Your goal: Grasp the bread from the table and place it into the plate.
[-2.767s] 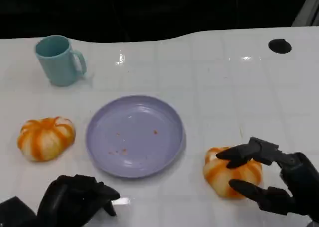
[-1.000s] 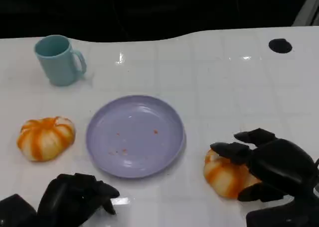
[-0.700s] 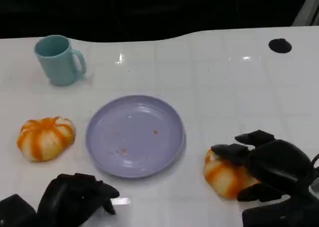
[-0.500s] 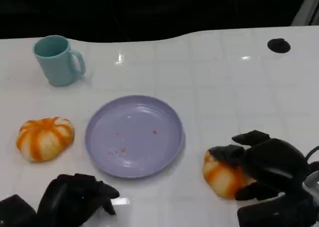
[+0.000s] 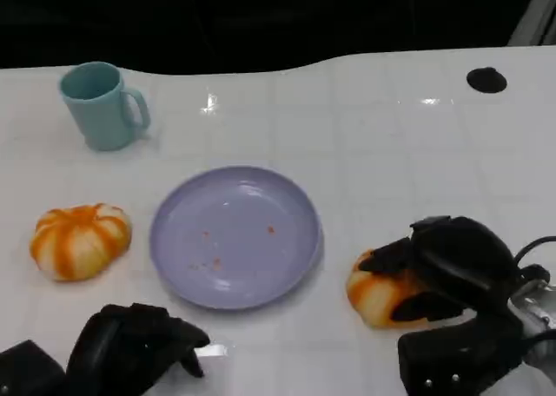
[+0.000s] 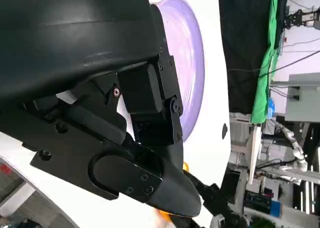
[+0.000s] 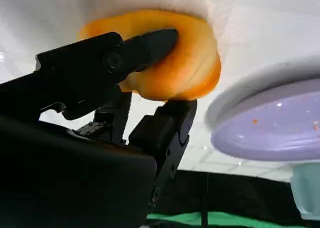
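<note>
White tiled table (image 5: 391, 127) carries a round lilac plate (image 5: 234, 237) at centre frame. Lower right, the right hand (image 5: 452, 270) clamps the orange-striped round bread (image 5: 375, 293); the grasp is still closing, lifting toward the plate should follow

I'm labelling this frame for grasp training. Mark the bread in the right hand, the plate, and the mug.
bread in the right hand (image 5: 372, 293), head view, on its exposed orange left side.
plate (image 5: 178, 207), head view, on its bare left rim.
mug (image 5: 102, 109), head view, on its teal wall.

Overhead light glared in small spots on the white table (image 5: 373, 135); beyond its far edge all was dark. Wrist views were soft, the near black shells blurred.
</note>
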Tool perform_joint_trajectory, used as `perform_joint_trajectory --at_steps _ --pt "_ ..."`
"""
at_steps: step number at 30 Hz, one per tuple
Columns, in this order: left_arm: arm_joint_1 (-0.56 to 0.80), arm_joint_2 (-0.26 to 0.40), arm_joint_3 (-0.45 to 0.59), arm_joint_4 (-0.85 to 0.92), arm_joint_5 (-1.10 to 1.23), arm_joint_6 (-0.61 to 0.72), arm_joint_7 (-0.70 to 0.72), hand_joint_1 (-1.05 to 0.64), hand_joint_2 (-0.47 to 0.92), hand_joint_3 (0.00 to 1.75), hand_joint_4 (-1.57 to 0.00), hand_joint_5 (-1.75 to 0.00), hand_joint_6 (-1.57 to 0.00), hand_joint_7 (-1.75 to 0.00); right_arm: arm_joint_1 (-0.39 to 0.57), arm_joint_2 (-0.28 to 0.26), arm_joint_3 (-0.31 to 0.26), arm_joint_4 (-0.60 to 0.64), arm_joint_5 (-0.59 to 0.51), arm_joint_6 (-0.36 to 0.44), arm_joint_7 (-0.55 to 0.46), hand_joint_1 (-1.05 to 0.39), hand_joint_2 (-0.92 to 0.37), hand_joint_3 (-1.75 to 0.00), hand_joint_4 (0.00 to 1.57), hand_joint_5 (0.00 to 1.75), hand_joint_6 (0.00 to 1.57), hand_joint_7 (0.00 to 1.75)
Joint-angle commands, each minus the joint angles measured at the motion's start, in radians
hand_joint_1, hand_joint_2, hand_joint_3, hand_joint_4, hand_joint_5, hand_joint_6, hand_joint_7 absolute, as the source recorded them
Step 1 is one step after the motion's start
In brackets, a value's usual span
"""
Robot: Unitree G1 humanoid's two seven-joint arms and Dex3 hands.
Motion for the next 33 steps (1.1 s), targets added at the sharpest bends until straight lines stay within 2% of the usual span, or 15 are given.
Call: perform_joint_trajectory --at_steps 1,2,3,5,7,10,12,15,19,22,25,30,33 --pt "0.009 0.011 0.006 -0.013 0.002 -0.006 0.008 -1.05 0.86 0.00 -1.07 -1.32 -1.57 -0.21 -0.011 0.002 0.014 0.085 -0.004 -0.016 -0.075 -0.12 -0.86 -0.30 0.85 1.74 0.85 1.37" --pt "0.010 0.011 0.006 -0.013 0.001 -0.006 0.007 -1.05 0.86 0.00 -1.08 -1.29 -1.57 -0.21 -0.016 0.005 0.017 0.100 -0.003 -0.025 -0.099 -0.12 -0.80 -0.40 0.86 1.74 0.79 1.50" --pt "0.010 0.012 0.006 -0.013 0.001 -0.005 0.006 -1.05 0.86 0.00 -1.10 -1.27 -1.57 -0.21 -0.020 0.007 0.019 0.111 -0.002 -0.031 -0.116 -0.13 -0.74 -0.52 0.86 1.75 0.77 1.53" --pt "0.009 0.011 0.007 -0.011 -0.001 -0.005 0.004 -1.05 0.86 0.00 -1.12 -1.23 -1.57 -0.20 -0.019 0.016 0.016 0.125 0.006 -0.046 -0.162 -0.14 -0.67 -0.66 0.87 1.75 0.77 1.54" --pt "0.008 0.011 0.007 -0.009 -0.002 -0.007 0.003 -1.05 0.85 0.00 -1.14 -1.21 -1.57 -0.20 -0.021 0.027 0.012 0.145 0.017 -0.068 -0.214 -0.13 -0.52 -0.89 0.88 1.75 0.77 1.57" --pt "0.008 0.010 0.008 -0.010 -0.004 -0.004 0.004 -1.05 0.85 0.01 -1.17 -1.16 -1.57 -0.20 -0.031 0.039 0.011 0.178 0.020 -0.089 -0.281 -0.13 -0.41 -1.08 0.88 1.75 0.77 1.59" --pt "0.007 0.010 0.008 -0.008 -0.004 -0.005 0.003 -1.05 0.85 0.01 -1.18 -1.15 -1.57 -0.20 -0.038 0.043 0.008 0.182 0.021 -0.101 -0.311 -0.14 -0.39 -1.11 0.88 1.75 0.77 1.58" --pt "0.005 0.010 0.008 -0.007 -0.003 -0.005 0.005 -1.05 0.85 0.01 -1.19 -1.14 -1.57 -0.20 -0.050 0.053 -0.002 0.190 0.037 -0.135 -0.357 -0.12 -0.29 -1.23 0.93 1.75 0.88 1.42" --pt "0.003 0.012 0.007 -0.004 0.002 -0.006 0.007 -1.05 0.86 0.01 -1.22 -1.09 -1.57 -0.20 -0.067 0.063 -0.012 0.187 0.065 -0.158 -0.364 -0.11 -0.27 -1.32 0.95 1.75 0.85 1.54" --pt "0.002 0.009 0.008 0.003 0.003 -0.014 0.007 -1.05 0.86 0.01 -1.23 -1.07 -1.57 -0.20 -0.081 0.074 -0.020 0.170 0.086 -0.173 -0.359 -0.11 -0.31 -1.18 0.95 1.75 0.79 1.64" --pt "0.004 0.006 0.008 0.004 -0.001 -0.013 0.007 -1.05 0.86 0.00 -1.25 -1.05 -1.57 -0.20 -0.091 0.085 -0.025 0.158 0.094 -0.186 -0.358 -0.10 -0.26 -1.21 0.97 1.75 0.77 1.71" --pt "0.014 0.006 0.003 -0.015 0.007 -0.001 0.018 -1.05 0.86 0.00 -1.26 -1.03 -1.57 -0.21 -0.113 0.110 -0.035 0.149 0.140 -0.221 -0.317 -0.14 -0.22 -1.40 1.00 1.75 0.82 1.61" --pt "0.012 0.007 0.003 -0.013 0.002 -0.005 0.009 -1.04 0.86 0.00 -1.26 -1.01 -1.57 -0.20 -0.138 0.128 -0.030 0.153 0.145 -0.227 -0.300 -0.16 -0.25 -1.39 0.99 1.75 0.79 1.65"
